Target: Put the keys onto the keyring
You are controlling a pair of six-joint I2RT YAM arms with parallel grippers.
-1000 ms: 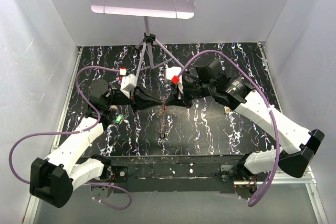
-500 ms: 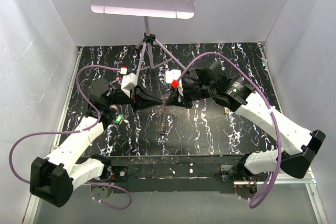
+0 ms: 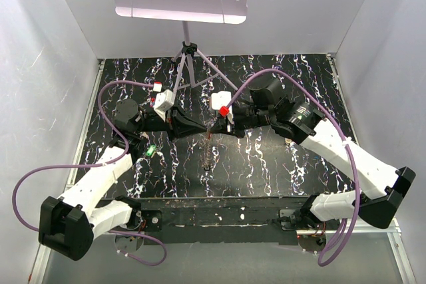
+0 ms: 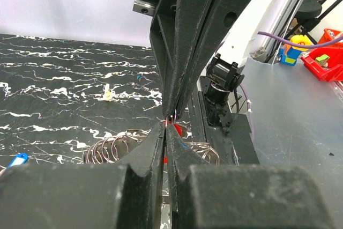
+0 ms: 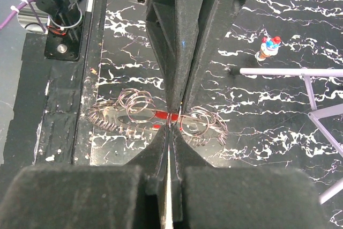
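My left gripper (image 3: pixel 204 129) and right gripper (image 3: pixel 214 129) meet tip to tip above the middle of the table, both shut. The keyring (image 3: pixel 208 154), a thin grey ring fringed with small wire loops, hangs below them, pinched at its rim by both. In the right wrist view the keyring (image 5: pixel 134 108) spreads to either side of my right gripper (image 5: pixel 171 126), and a red key (image 5: pixel 163 115) lies against the ring at the pinch point. In the left wrist view my left gripper (image 4: pixel 166 125) has the red key (image 4: pixel 179 129) just past its tips. Who grips the red key I cannot tell.
A green key (image 3: pixel 150 151) lies on the black marbled table by the left arm. A blue key (image 4: pixel 16 159) and a cream key (image 4: pixel 109 95) lie on the table too. A small coloured figurine sits near the music stand's tripod (image 3: pixel 190 64) at the back.
The right arm's elbow and cable have shifted slightly. Both grippers stay shut, tip to tip, and the keyring still hangs below them.
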